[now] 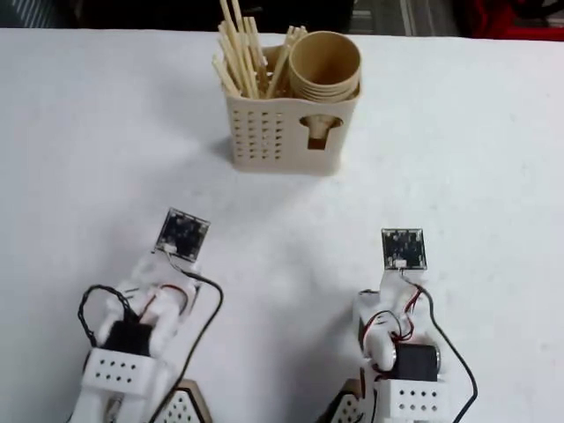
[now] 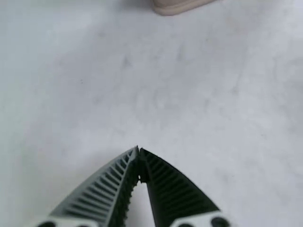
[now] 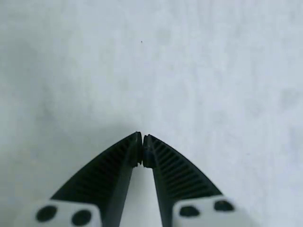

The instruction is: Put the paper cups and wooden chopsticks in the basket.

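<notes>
A cream perforated basket [image 1: 282, 132] stands at the far middle of the white table. Stacked tan paper cups [image 1: 324, 66] sit in its right half, and several wooden chopsticks [image 1: 244, 53] stand upright in its left half. Both arms rest folded near the front edge, well short of the basket. My left gripper [image 2: 139, 152] is shut with nothing in it, its tips meeting over bare table; the basket's base [image 2: 177, 5] shows far off. My right gripper [image 3: 142, 138] is shut too, holding nothing, above bare white table.
The left arm [image 1: 145, 317] and right arm [image 1: 397, 326] flank the front of the table [image 1: 106, 141], each with loose black and red wires. Bare white surface lies between them and the basket. Dark objects sit beyond the table's far edge.
</notes>
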Controlling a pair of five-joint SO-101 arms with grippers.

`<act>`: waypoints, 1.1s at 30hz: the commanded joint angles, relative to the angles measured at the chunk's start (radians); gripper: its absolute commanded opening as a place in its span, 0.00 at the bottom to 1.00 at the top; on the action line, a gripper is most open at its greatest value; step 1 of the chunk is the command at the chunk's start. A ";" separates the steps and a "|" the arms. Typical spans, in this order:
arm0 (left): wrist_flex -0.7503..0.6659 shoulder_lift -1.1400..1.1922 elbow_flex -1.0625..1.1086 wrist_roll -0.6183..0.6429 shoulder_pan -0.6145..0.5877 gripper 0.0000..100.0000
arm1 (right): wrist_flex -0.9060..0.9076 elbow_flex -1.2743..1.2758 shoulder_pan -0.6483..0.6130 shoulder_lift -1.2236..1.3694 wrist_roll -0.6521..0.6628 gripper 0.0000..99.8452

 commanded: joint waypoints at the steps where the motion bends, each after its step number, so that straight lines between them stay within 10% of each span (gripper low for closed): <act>1: 0.204 -0.134 0.000 0.006 0.010 0.02 | 0.004 0.009 0.010 -0.008 0.006 0.02; 13: 0.582 -0.386 -0.003 0.009 0.010 0.02 | 0.004 0.009 0.010 -0.008 0.006 0.02; 33: 0.594 -0.409 -0.005 0.009 0.010 0.02 | 0.004 0.009 0.010 -0.008 0.006 0.02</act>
